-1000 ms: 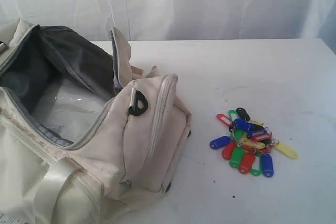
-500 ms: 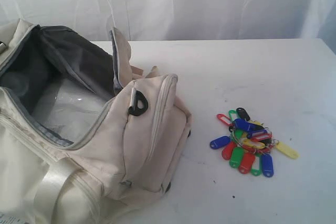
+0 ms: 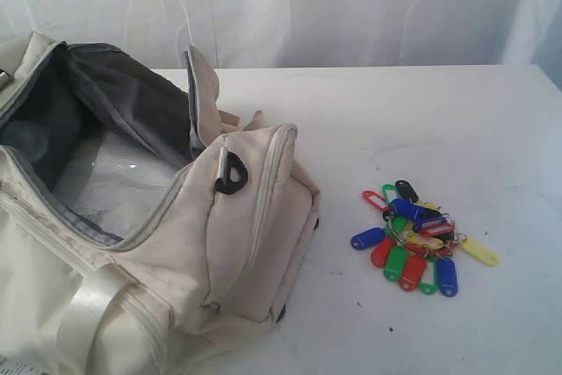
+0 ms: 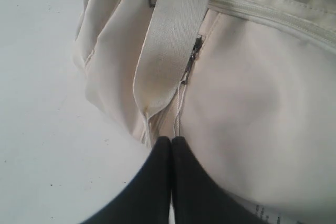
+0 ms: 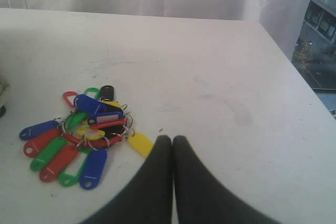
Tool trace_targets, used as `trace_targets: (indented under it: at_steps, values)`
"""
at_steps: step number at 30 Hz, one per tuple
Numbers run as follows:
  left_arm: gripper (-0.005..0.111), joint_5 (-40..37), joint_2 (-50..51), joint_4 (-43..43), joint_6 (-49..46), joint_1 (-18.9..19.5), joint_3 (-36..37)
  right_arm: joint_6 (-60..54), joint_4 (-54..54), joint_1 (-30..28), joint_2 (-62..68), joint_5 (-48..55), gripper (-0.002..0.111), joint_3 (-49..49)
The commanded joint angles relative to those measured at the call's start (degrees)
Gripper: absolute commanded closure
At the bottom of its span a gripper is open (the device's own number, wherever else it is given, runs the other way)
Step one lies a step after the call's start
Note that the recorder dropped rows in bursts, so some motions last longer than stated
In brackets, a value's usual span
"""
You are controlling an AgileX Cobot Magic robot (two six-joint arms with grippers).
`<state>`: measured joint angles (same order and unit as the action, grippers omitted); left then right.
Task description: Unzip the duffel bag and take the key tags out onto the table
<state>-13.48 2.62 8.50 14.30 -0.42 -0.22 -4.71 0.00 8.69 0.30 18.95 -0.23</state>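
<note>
The duffel bag (image 3: pixel 202 252) lies on the left of the table (image 3: pixel 421 111) in the exterior view, its main zip undone and its mouth gaping so that the grey lining (image 3: pixel 123 103) shows, with something pale and glossy inside (too blurred to name). A black D-ring (image 3: pixel 232 173) sits on the end panel that faces the middle of the table. The key tags (image 3: pixel 414 239) lie in a loose heap on the bare tabletop to the right of the bag and apart from it: red, green, blue, yellow and black pieces tangled on metal rings, with 1 yellow tag (image 5: pixel 140 144) sticking out at the edge of the bunch.

In the left wrist view the left gripper (image 4: pixel 171 142) has its 2 black fingers pressed together with nothing between them. Its tips are close against the bag's side, just below the end of a webbing handle (image 4: pixel 176 30) and near a dark zipper pull (image 4: pixel 191 61); whether they touch the fabric I cannot tell. In the right wrist view the right gripper (image 5: pixel 172 141) is likewise closed tight and empty, over the table with its tips well short of and above the yellow tag. A white curtain (image 3: pixel 351 6) hangs behind the table
</note>
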Motion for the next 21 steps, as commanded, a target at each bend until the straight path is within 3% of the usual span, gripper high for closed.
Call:
trace_targets:
  at_steps: [1,8,21]
  values:
    - [0.107,-0.13,-0.32,-0.77,-1.44,-0.18,0.22,-0.63,0.0,0.24,-0.3,-0.59,0.108,0.23]
    - [0.107,0.1,-0.32,-7.73,-13.91,-0.18,0.22,-0.63,0.0,0.24,-0.3,-0.59,0.108,0.23]
    - [0.107,0.42,-0.32,-8.5,-12.94,-0.18,0.22,-0.63,0.0,0.24,-0.3,-0.59,0.108,0.23]
